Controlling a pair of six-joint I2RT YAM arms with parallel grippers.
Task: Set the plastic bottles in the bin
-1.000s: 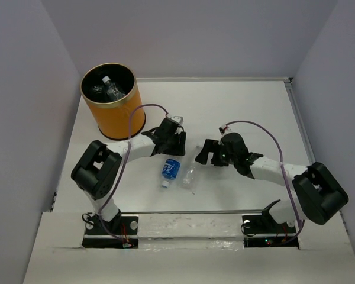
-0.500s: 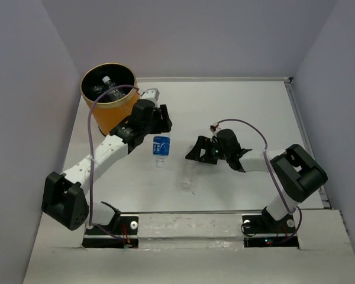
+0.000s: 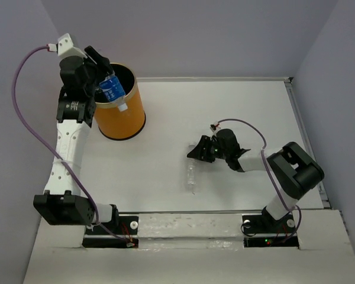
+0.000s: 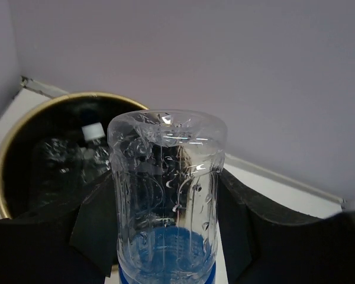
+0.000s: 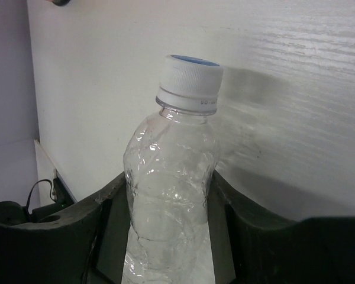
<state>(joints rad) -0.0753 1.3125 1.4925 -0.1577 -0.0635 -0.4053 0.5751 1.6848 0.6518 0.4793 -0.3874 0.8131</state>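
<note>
A clear plastic bottle with a blue label [image 3: 112,90] hangs cap-down over the rim of the orange bin [image 3: 119,115], with my left gripper [image 3: 105,86] shut on it. In the left wrist view its crinkled base [image 4: 165,154] stands up between the fingers of the left gripper [image 4: 165,189]. Behind it is the bin's gold rim [image 4: 71,96], with capped bottles [image 4: 93,131] lying in the black inside. A second clear bottle [image 3: 191,176] lies on the table. My right gripper [image 3: 197,152] is shut on its upper body [image 5: 168,177], the white cap [image 5: 189,77] pointing away from the jaws.
Pale walls close off the table at the back and both sides. A raised strip [image 3: 297,118] runs along the right edge. A purple cable [image 3: 23,77] loops out from the raised left arm towards the left wall.
The left arm swung up and left, lifting the blue-labelled bottle from the table to above the bin. The right gripper's jaws closed on the clear bottle.
</note>
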